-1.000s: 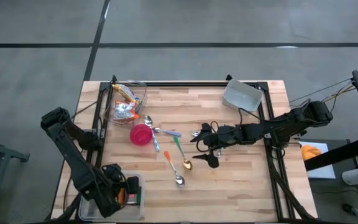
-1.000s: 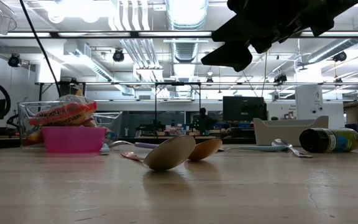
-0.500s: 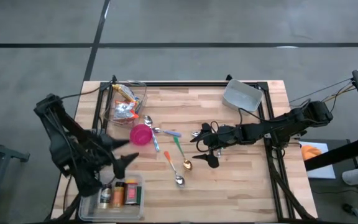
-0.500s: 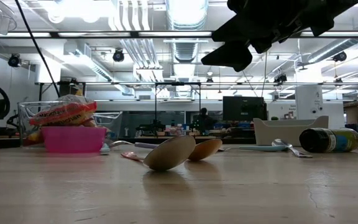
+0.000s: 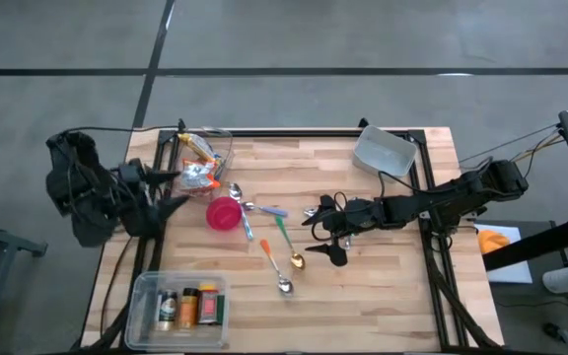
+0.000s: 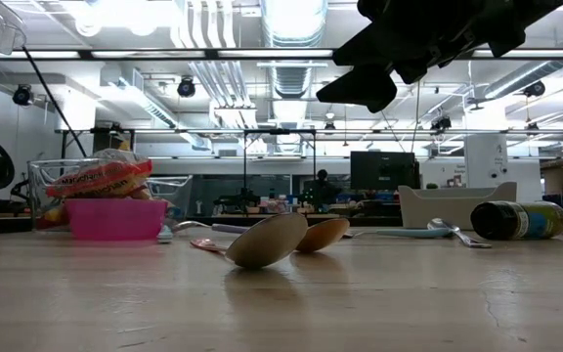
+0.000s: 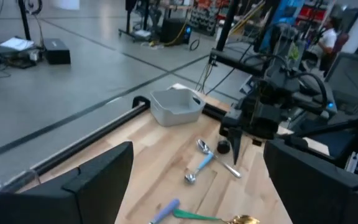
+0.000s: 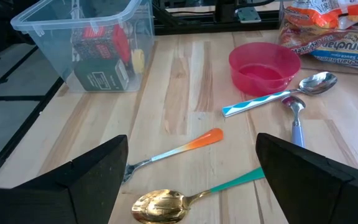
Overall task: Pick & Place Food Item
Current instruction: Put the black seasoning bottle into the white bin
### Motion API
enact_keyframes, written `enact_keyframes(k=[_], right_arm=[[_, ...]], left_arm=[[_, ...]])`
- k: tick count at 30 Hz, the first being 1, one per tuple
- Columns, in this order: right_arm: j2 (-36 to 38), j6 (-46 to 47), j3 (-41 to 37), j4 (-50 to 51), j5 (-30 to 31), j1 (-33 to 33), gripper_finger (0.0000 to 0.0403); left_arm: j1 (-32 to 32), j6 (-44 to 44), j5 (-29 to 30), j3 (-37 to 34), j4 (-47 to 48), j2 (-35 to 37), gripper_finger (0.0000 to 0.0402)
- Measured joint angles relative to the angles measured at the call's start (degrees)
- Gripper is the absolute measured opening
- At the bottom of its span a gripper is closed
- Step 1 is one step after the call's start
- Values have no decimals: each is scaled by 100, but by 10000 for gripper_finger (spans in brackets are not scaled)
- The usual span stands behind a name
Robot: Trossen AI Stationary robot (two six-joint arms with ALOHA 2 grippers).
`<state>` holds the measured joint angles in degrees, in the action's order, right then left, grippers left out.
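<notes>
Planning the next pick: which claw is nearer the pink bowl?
Left. The left claw hangs high up by the clear bin at the table's edge; the right claw hovers beyond the spoons.

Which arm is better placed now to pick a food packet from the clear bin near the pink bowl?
Left. The left gripper hangs open beside the clear bin that holds the food packets. The right gripper waits, open, over the middle of the table, with the spoons and pink bowl between.
</notes>
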<state>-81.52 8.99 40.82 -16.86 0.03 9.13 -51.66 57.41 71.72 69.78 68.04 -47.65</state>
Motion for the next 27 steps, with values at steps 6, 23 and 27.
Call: enact_keyframes(k=[6,23,27], right_arm=[[0,0,0,1,0,0,351],[0,0,0,0,0,-1,351],[0,0,0,2,0,-2,351]], left_arm=[[2,-1692,19,-749,-1636,882,364],[369,-5501,-2195,-2613,-5604,2551,364],[420,-5398,-2605,-2658,-5340,3136,364]])
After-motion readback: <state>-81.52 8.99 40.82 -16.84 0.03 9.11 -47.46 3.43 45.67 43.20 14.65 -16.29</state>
